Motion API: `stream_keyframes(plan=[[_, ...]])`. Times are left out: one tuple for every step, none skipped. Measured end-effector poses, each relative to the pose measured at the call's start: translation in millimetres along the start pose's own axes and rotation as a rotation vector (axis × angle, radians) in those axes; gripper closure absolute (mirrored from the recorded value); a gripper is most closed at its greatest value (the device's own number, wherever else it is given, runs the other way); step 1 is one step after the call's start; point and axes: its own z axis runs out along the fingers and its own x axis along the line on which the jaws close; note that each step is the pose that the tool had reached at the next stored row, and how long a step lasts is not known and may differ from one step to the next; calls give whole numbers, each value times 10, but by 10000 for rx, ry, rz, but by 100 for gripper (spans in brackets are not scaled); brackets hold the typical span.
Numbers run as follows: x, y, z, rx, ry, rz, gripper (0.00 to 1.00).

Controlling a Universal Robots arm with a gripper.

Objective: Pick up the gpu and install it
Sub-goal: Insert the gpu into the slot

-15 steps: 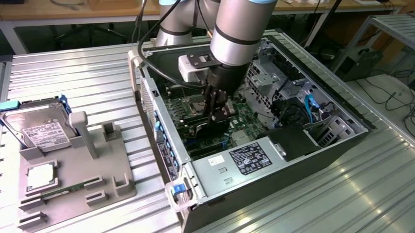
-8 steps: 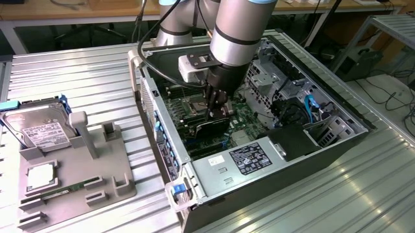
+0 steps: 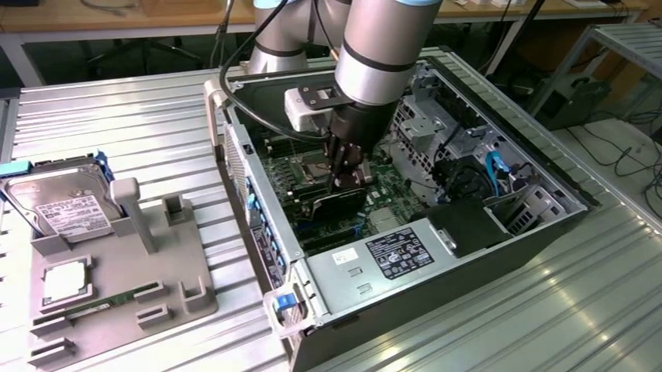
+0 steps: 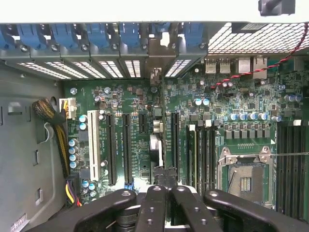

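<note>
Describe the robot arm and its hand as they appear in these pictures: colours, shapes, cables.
The arm is a thick round tube in silver-grey metal, with a second silver segment behind it. A small pale grey box sits at the wrist, and a black cable loops down beside it. The hand is black; its fingers are chunky, rounded, matte black links dotted with small holes.

The gpu (image 3: 339, 203) sits at the centre of the exterior view, inside the open computer case, just below the claw (image 3: 346, 180). It shows a dark, flat rectangular face, tilted slightly, standing on edge over the green motherboard. The claw's fingers touch its upper edge from above.
</note>
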Motion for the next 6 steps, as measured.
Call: stream_keyframes(plan=[[0,0,0,-1,1,0,89],[0,0,0,0,0,0,89],[0,0,0,0,0,0,89],[0,0,0,0,1,0,89],[0,0,0,0,1,0,89],[0,0,0,0,1,0,89]])
